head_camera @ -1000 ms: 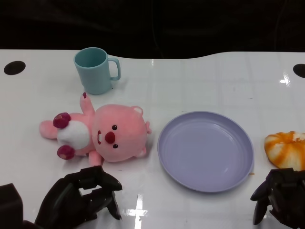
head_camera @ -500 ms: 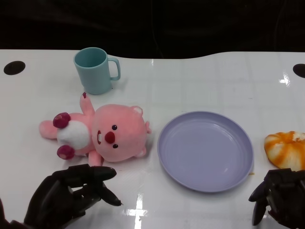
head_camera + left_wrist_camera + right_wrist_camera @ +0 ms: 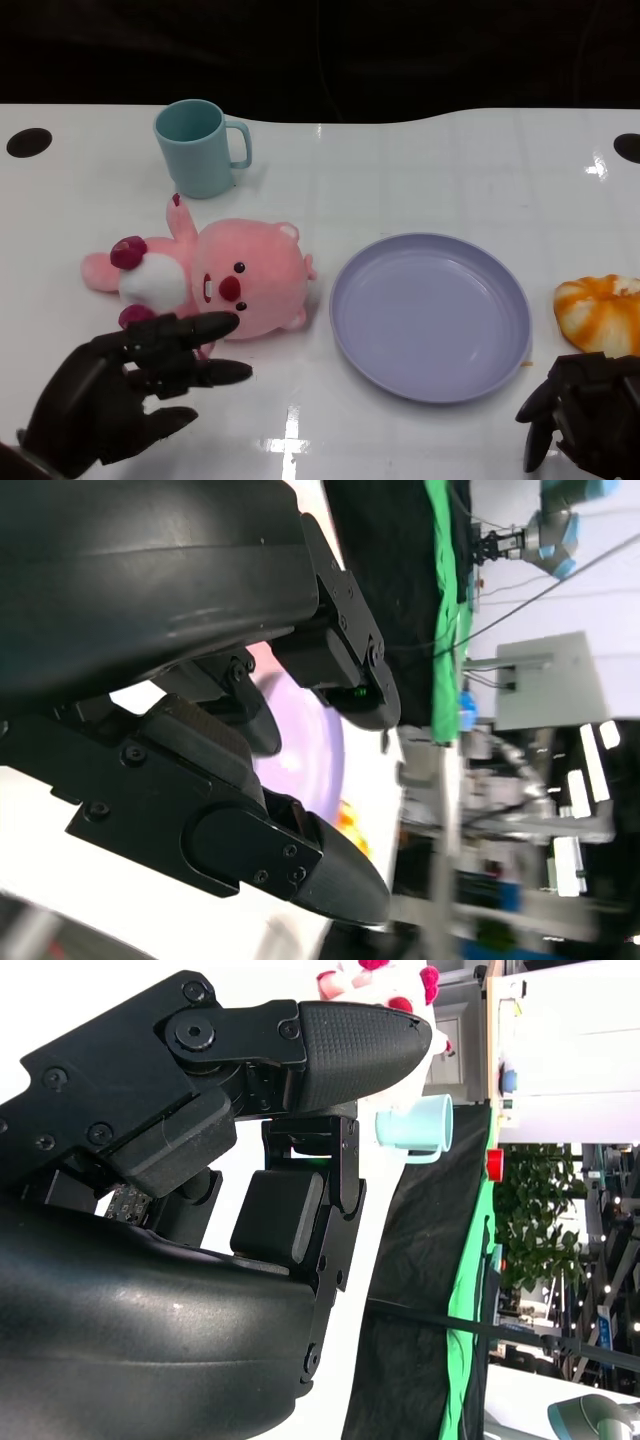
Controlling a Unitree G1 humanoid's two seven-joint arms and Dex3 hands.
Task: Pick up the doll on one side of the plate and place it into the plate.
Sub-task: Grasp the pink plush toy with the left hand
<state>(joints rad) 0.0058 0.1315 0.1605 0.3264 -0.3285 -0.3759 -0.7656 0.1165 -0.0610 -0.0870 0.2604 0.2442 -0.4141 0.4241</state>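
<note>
A: How far along is the task?

B: I judge it is at the beginning. The pink doll (image 3: 215, 282) lies on its back on the white table (image 3: 420, 170), just to the left of the purple plate (image 3: 431, 315), and nothing is in the plate. The pick-up, the carrying to the right and the putting down are all left to do.

A: What is the left hand doing?

B: The left hand (image 3: 125, 390) is at the near left, with fingers spread and holding nothing. Its fingertips (image 3: 222, 322) reach to the near edge of the doll. I cannot tell whether they touch it or hover just above.

A: And the right one?

B: The right hand (image 3: 582, 412) is at the near right corner, away from the doll, just near of an orange and white striped thing (image 3: 600, 314). Its fingers curl downward and hold nothing. I cannot tell if they are fully closed.

A: How many things are there?

B: One doll, one plate, one light blue cup (image 3: 200, 146) at the far left behind the doll, and one striped thing at the right. Two dark round holes (image 3: 29, 142) sit at the far corners of the table
</note>
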